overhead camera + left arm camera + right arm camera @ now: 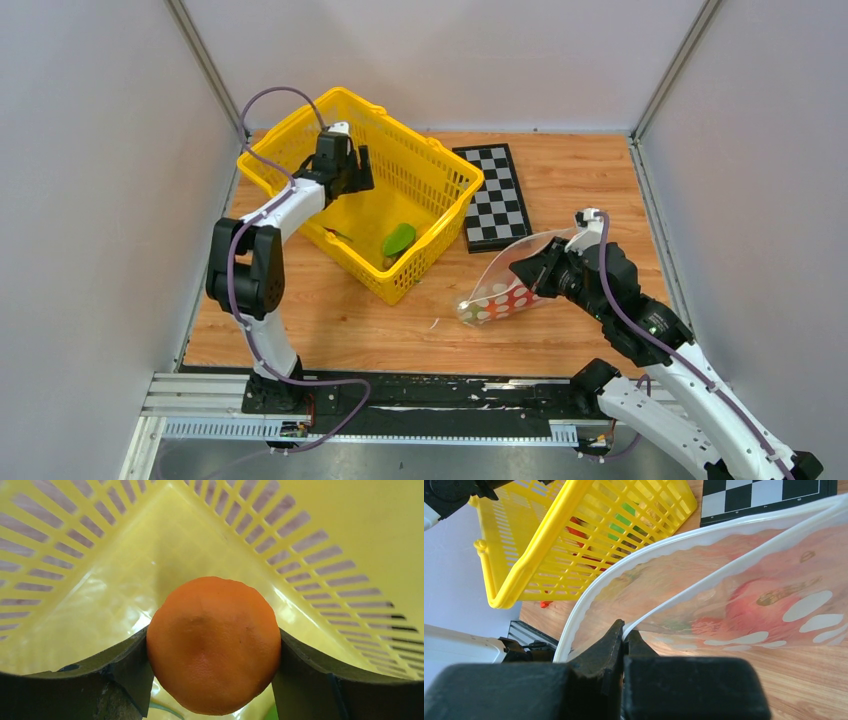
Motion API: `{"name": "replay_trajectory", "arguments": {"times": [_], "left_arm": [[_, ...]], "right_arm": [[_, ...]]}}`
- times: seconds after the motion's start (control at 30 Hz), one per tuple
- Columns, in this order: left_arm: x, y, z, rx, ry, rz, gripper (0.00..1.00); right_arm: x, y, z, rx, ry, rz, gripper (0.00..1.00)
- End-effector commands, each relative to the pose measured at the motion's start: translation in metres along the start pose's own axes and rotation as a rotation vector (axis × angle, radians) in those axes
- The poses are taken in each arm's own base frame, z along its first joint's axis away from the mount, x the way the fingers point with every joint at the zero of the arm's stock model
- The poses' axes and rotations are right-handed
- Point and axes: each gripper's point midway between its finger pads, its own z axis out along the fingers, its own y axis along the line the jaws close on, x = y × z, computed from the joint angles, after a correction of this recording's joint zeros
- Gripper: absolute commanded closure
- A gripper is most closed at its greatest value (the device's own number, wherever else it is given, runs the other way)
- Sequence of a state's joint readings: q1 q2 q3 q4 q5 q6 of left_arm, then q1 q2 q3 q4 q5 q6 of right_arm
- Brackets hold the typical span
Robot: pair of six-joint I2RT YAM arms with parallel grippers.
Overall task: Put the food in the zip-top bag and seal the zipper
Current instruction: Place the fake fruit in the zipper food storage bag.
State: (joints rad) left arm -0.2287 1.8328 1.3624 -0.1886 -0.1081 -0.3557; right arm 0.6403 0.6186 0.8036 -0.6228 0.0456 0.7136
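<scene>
Wood-grain desk [600, 180] between pale walls, with a yellow basket [440, 165] at left and a chessboard [495, 195] behind. Inside the basket, the left gripper [345, 165] was closed on an orange [213, 645], one finger on each side at its widest girth. A green pepper [398, 240] lay on the basket floor.

Right of the basket, the right gripper [624, 635] was pinched shut on one lip of the zip-top bag [500, 290], holding it tilted with its mouth open toward the basket.

Likely hazards were these:
- The round, smooth orange could squirt from its two-point hold or clip the basket wall on the way out.
- The mouth, held by one lip only, could sag closed.

The bag was clear, limp film with white dots, and a red print showed on it. The zipper [684, 537] ran as a pale wavy strip, unsealed.
</scene>
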Motion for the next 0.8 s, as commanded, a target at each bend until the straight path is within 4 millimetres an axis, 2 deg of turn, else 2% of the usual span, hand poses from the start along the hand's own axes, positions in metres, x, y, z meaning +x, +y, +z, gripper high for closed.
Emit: {"name": "replay_trajectory", "arguments": {"times": [0.0, 0.1, 0.23, 0.43, 0.53, 0.6, 0.77], "left_arm": [[-0.009, -0.02, -0.019, 0.135, -0.03, 0.016, 0.66], [-0.016, -0.037, -0.037, 0.249, -0.072, 0.031, 0.65], [-0.035, -0.055, -0.072, 0.355, -0.11, 0.079, 0.64], [-0.055, -0.069, -0.122, 0.458, -0.191, 0.138, 0.63], [-0.052, -0.066, -0.133, 0.462, -0.203, 0.204, 0.62], [-0.047, -0.073, -0.142, 0.517, -0.179, 0.248, 0.62], [-0.044, -0.11, -0.198, 0.797, -0.19, 0.293, 0.61]], "right_arm": [[-0.007, 0.013, 0.0, -0.054, -0.027, 0.012, 1.0], [-0.006, 0.012, 0.0, -0.054, -0.022, 0.011, 1.0], [-0.005, 0.013, 0.001, -0.057, -0.012, 0.003, 1.0], [-0.001, 0.018, 0.004, -0.08, 0.013, 0.003, 1.0], [-0.001, 0.019, 0.006, -0.086, 0.015, 0.003, 1.0], [-0.001, 0.021, 0.007, -0.093, 0.018, -0.003, 1.0], [0.002, 0.023, 0.011, -0.1, 0.04, -0.007, 1.0]]}}
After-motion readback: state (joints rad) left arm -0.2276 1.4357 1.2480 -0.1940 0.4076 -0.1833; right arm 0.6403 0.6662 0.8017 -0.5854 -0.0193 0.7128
